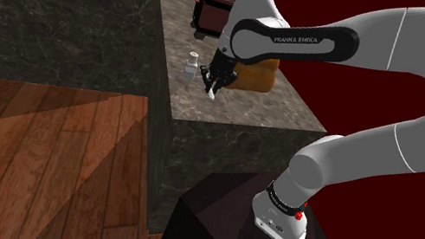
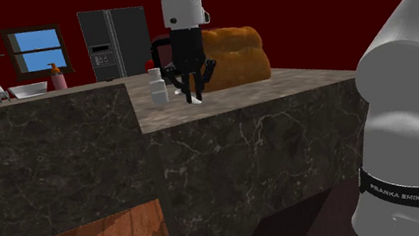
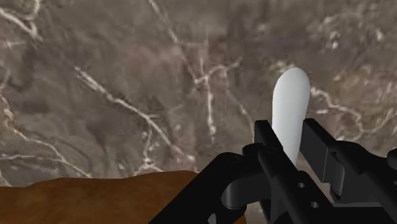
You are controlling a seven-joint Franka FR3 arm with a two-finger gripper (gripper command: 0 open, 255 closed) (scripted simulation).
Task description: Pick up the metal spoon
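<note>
The fingers are clamped on the white spoon, hanging low over the marbled table near the brown loaf, so the grasp seems made and only lifting clear remains.

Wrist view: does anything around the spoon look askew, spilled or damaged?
Nothing spilled or damaged. The slim plain white spoon is clasped between the black jaws and sticks out endwise beyond them, over the veined brown-grey stone counter.

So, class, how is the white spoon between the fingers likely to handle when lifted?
The white spoon looks straight and unbent, so it is probably stiff. Its smooth, narrow surface might slip or pivot in the hand clasping it. It looks slim, so it is likely light.
</note>
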